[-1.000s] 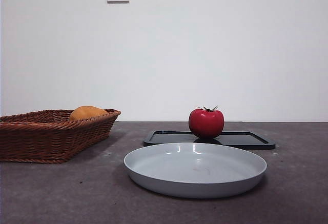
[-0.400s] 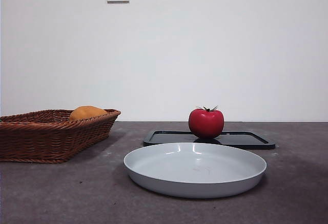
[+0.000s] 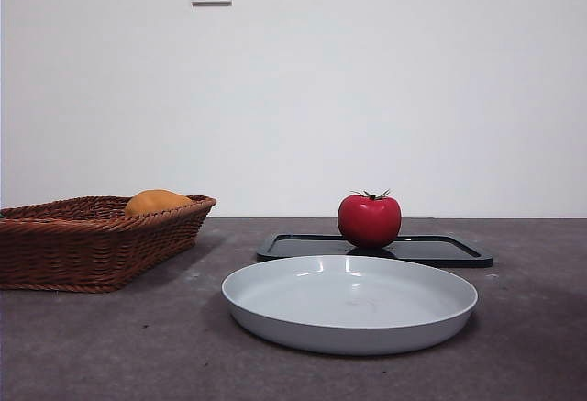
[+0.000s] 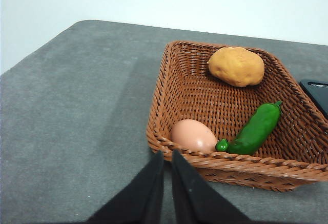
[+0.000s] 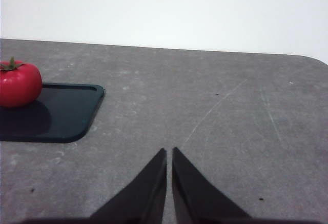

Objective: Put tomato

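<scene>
The glossy red tomato (image 3: 369, 219) with a dark green stem stands on a flat black tray (image 3: 440, 250) behind a grey plate (image 3: 349, 302). It also shows in the right wrist view (image 5: 18, 83), on the same tray (image 5: 56, 116). My right gripper (image 5: 168, 155) is shut and empty over bare table, well apart from the tomato. My left gripper (image 4: 167, 157) is shut and empty, just outside the near rim of a wicker basket (image 4: 169, 96). Neither arm shows in the front view.
The wicker basket (image 3: 87, 240) stands at the left and holds an orange-yellow rounded potato (image 4: 236, 66), an egg (image 4: 193, 135) and a green pepper (image 4: 253, 129). The potato's top shows over the rim in the front view (image 3: 156, 202).
</scene>
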Robot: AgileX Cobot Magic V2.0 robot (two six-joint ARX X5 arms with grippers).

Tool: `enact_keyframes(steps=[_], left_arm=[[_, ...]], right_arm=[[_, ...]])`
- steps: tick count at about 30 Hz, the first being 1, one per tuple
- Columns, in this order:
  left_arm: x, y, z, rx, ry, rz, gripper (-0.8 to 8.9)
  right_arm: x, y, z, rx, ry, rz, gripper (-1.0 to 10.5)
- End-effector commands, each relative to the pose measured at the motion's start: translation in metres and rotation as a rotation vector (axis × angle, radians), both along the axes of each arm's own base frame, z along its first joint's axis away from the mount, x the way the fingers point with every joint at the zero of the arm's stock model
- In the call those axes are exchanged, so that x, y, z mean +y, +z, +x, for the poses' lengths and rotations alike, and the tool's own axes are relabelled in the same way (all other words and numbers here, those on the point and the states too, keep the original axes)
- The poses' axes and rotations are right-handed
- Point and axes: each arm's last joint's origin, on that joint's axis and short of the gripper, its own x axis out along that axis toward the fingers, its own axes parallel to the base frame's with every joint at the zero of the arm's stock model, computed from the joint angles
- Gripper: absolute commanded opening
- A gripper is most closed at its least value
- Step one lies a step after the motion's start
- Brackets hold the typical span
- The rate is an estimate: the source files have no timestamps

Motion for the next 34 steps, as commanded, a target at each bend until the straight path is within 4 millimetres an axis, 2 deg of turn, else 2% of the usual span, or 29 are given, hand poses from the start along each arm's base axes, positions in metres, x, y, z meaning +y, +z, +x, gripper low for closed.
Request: enact_keyframes(steps=[1, 5, 34], left_arm=[[0.0003, -0.0074, 0.0009, 0.025, 0.004, 0.012, 0.24], [0.0003, -0.0074, 0.0009, 0.025, 0.004, 0.012, 0.24], [0.0003, -0.0074, 0.0009, 0.025, 0.004, 0.012, 0.24]], right_arm=[[0.0005, -0.0039, 0.0000, 0.025, 0.000, 0.008, 0.1], [0.0007, -0.0099, -0.0009, 0.088, -0.002, 0.010, 0.1], [0.0020, -0.0069, -0.0003, 0.055, 0.006, 0.038, 0.1]])
